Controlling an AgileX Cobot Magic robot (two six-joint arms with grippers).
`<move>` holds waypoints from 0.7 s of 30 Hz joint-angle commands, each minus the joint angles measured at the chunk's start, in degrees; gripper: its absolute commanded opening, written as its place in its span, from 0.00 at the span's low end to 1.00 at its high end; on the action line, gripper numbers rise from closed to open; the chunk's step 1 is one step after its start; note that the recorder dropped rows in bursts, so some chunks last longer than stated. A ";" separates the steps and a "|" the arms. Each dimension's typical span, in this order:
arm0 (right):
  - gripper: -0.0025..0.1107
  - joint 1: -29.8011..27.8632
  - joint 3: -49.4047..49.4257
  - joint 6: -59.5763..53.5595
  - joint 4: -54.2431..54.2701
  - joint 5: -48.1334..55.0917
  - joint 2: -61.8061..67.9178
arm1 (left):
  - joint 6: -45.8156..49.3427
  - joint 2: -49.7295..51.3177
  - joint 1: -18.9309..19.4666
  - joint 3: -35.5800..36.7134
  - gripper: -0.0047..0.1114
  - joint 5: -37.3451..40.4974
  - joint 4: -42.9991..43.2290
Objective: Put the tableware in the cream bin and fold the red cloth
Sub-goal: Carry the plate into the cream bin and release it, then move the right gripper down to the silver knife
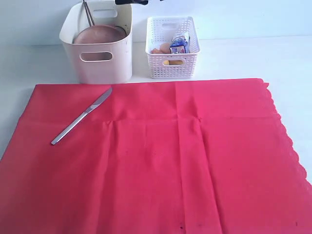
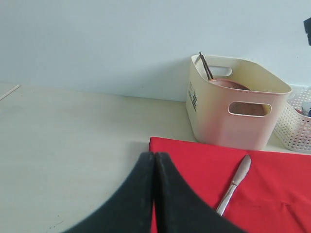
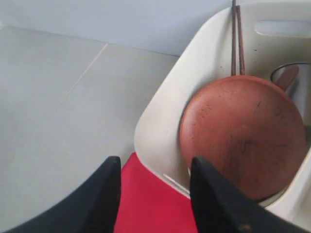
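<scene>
Bin (image 1: 105, 68), basket (image 1: 173, 69) at cloth (image 1: 170, 170) far edge; sides free.

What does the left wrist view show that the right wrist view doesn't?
Only the left wrist view: the silver table knife lying on the red cloth, part of the white lattice basket, and the left tool, shut. Only the right wrist view: the right tool, open. Both: the cream bin holding the round brown plate and the dark chopsticks, plus some red cloth.
</scene>
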 commanded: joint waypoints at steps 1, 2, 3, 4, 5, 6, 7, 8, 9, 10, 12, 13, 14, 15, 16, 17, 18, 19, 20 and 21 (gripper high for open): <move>0.42 0.23 -0.46 -7.16 -3.90 7.94 -3.34 | 0.00 -0.39 0.07 -0.01 0.06 0.06 -0.46; 0.42 0.23 -0.46 -8.87 -3.64 9.63 -3.67 | 0.00 -0.39 0.07 -0.01 0.06 0.06 -0.46; 0.42 0.61 -0.46 -10.96 -3.65 11.65 -3.67 | 0.00 -0.39 0.07 -0.01 0.06 0.06 -0.46; 0.42 0.86 -0.46 -13.21 -3.65 13.68 -3.67 | 0.00 -0.39 0.07 -0.01 0.06 0.06 -0.46; 0.42 1.05 -0.46 -15.19 -3.50 15.42 -3.67 | 0.00 -0.39 0.07 -0.01 0.06 0.06 -0.46; 0.42 1.66 -0.46 -17.74 -3.61 17.28 -3.55 | 0.00 -0.39 0.07 -0.01 0.06 0.06 -0.46; 0.42 2.00 -0.46 -20.65 -3.61 19.24 -3.46 | 0.00 -0.39 0.07 -0.01 0.06 0.06 -0.46; 0.42 2.69 -0.46 -23.96 -3.76 20.64 -3.14 | 0.00 -0.39 0.07 -0.01 0.06 0.06 -0.46; 0.42 3.41 -0.46 -27.40 -3.76 22.26 -2.97 | 0.00 -0.39 0.07 -0.01 0.06 0.06 -0.46; 0.42 4.28 -0.46 -30.52 -3.76 23.57 -2.57 | 0.00 -0.39 0.07 -0.01 0.06 0.06 -0.46; 0.42 5.99 -0.46 -35.07 -3.99 24.80 -1.93 | 0.00 -0.39 0.07 -0.01 0.06 0.06 -0.46; 0.42 6.95 -0.46 -36.65 -4.31 24.80 -1.44 | 0.00 -0.39 0.07 -0.01 0.06 0.06 -0.46; 0.42 7.81 -0.46 -37.70 -5.15 24.55 -1.05 | 0.00 -0.39 0.07 -0.01 0.06 0.06 -0.46; 0.42 8.77 -0.46 -38.00 -6.46 23.62 -0.61 | 0.00 -0.39 0.07 -0.01 0.06 0.06 -0.46; 0.42 10.30 -0.46 -38.00 -9.70 21.88 0.47 | 0.00 -0.39 0.07 -0.01 0.06 0.06 -0.46; 0.42 11.01 -0.46 -38.00 -11.48 21.19 0.91 | 0.00 -0.39 0.07 -0.01 0.06 0.06 -0.46; 0.42 12.23 -0.46 -38.00 -14.20 20.33 2.31 | 0.00 -0.39 0.07 -0.01 0.06 0.06 -0.46; 0.42 12.96 -0.46 -38.00 -15.23 19.72 3.53 | 0.00 -0.39 0.07 -0.01 0.06 0.06 -0.46; 0.42 13.28 -0.46 -38.00 -15.75 18.98 4.33 | 0.00 -0.39 0.07 -0.01 0.06 0.06 -0.46; 0.42 13.63 -0.46 -38.30 -15.85 17.89 5.41 | 0.00 -0.39 0.07 -0.01 0.06 0.06 -0.46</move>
